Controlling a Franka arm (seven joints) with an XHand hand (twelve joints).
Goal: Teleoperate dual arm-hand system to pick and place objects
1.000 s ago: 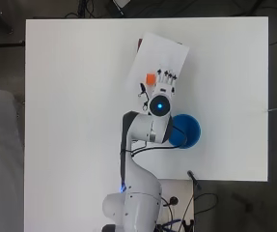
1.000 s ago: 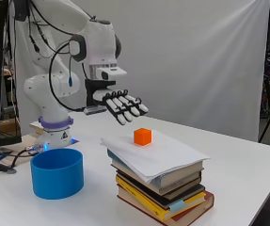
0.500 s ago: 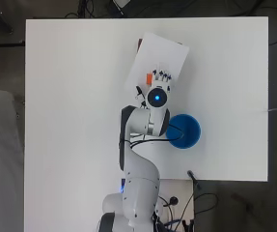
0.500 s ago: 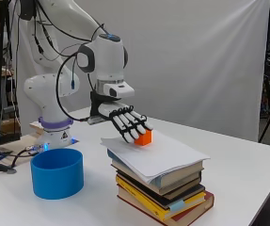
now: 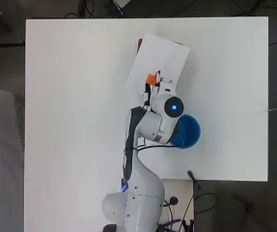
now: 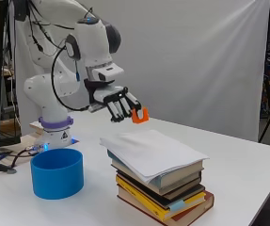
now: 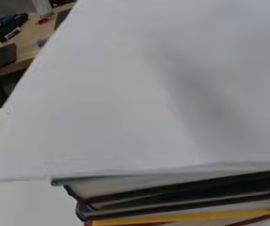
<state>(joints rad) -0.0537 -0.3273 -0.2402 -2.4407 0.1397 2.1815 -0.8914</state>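
Open air surrounds the hand above the book stack; blue tub stands beside.

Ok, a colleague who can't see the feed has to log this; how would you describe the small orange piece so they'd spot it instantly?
Find the stack of books on the white table, topped by a white sheet of paper. Above the stack's arm-side end hangs the black and white hand, and the orange piece is pinched in its fingers, clear of the paper. It is the only orange thing; the bowl nearby is blue.

The hand holds an orange piece over the white sheet, blue bowl nearby.
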